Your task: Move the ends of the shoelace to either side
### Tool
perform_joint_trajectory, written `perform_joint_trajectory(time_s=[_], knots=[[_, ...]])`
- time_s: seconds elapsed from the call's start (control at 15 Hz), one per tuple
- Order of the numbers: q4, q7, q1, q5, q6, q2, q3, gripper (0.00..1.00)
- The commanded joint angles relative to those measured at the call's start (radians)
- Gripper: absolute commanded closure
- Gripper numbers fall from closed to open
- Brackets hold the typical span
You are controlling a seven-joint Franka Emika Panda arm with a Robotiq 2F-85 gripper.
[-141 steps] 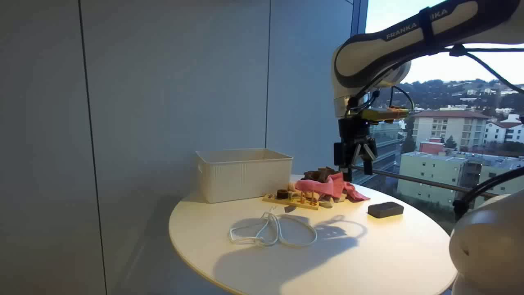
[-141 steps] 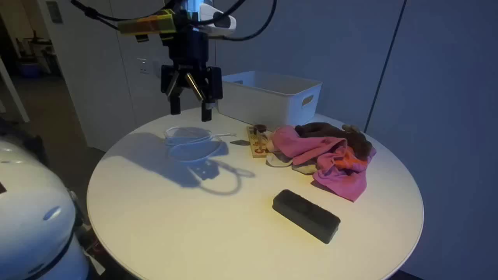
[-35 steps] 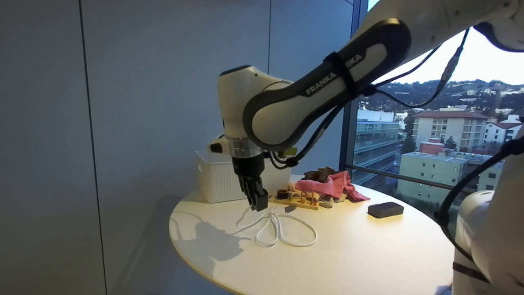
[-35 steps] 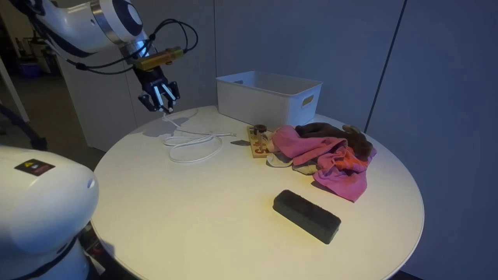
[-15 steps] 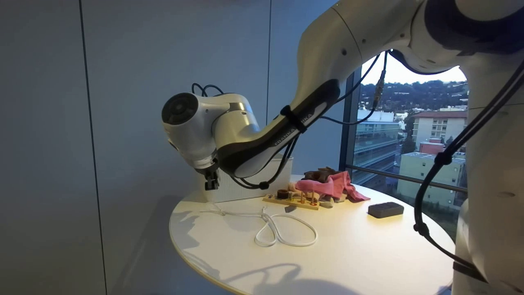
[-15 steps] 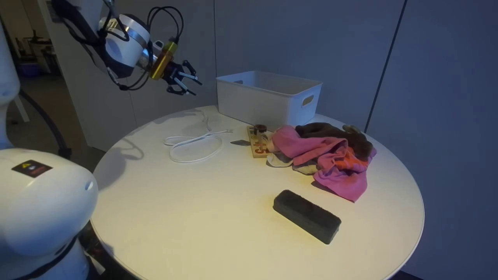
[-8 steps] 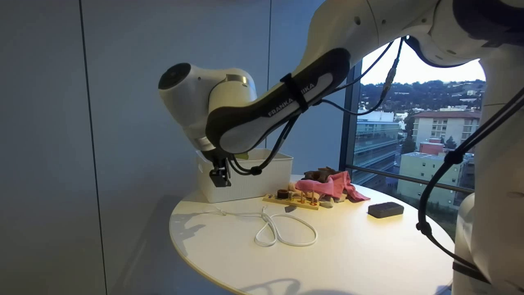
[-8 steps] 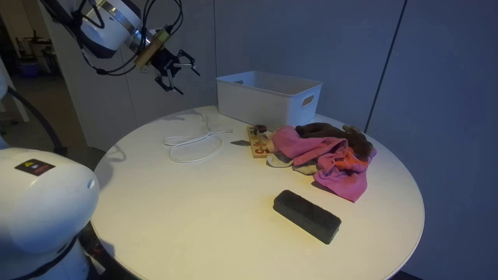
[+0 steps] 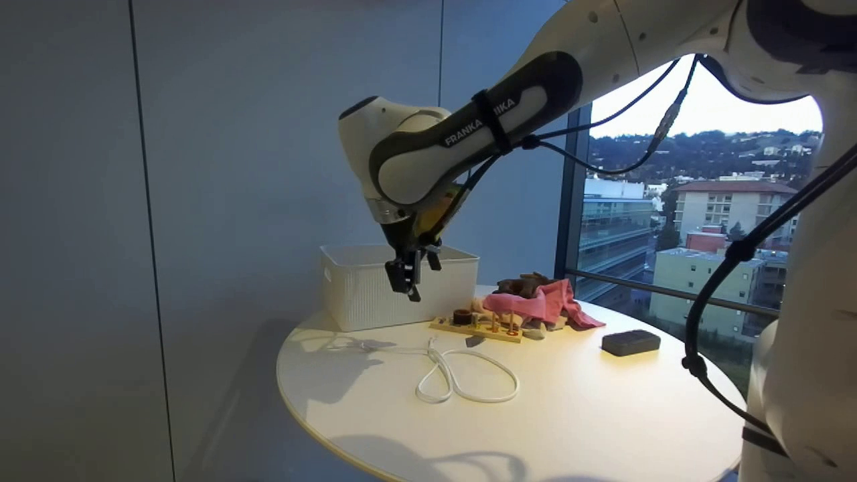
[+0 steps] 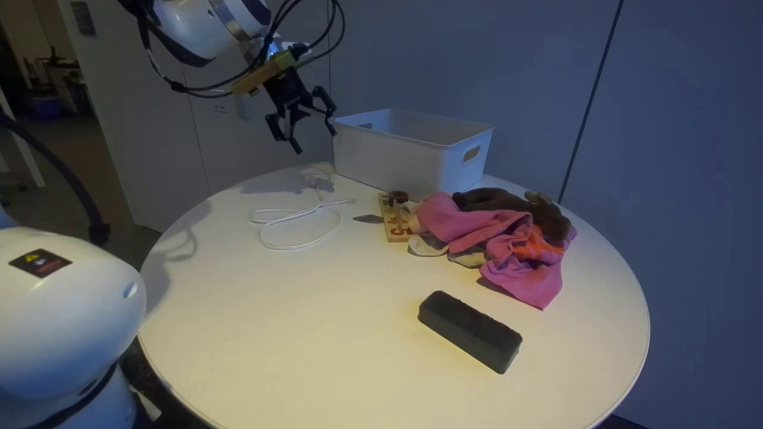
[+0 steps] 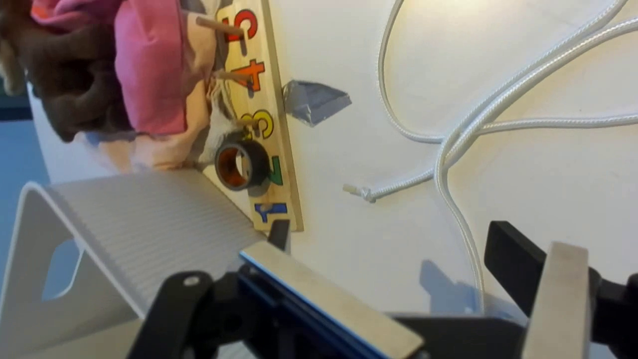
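arm (image 9: 462, 134) marked "franka" has shifted, its hand (image 10: 315, 140) spread above shoelace (image 11: 448, 152); wooden board (image 11: 264, 122) reads 1 to 5.

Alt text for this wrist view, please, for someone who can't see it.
Open, empty gripper at the bottom edge, above a table where a looped white shoelace, partly out of frame, shows one knotted end. Further left, a numbered board with a dark ring on it lies beside cloths; a bin is at lower left.
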Motion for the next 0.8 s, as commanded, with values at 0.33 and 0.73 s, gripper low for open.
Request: perform_joint_trajectory(time_s=[0.33,0.73], knots=[[0.002,0.053,-0.060,0.410,0.063,0.071,-0.064,0.00],[0.005,0.279,-0.071,0.484,0.212,0.114,-0.083,0.00]])
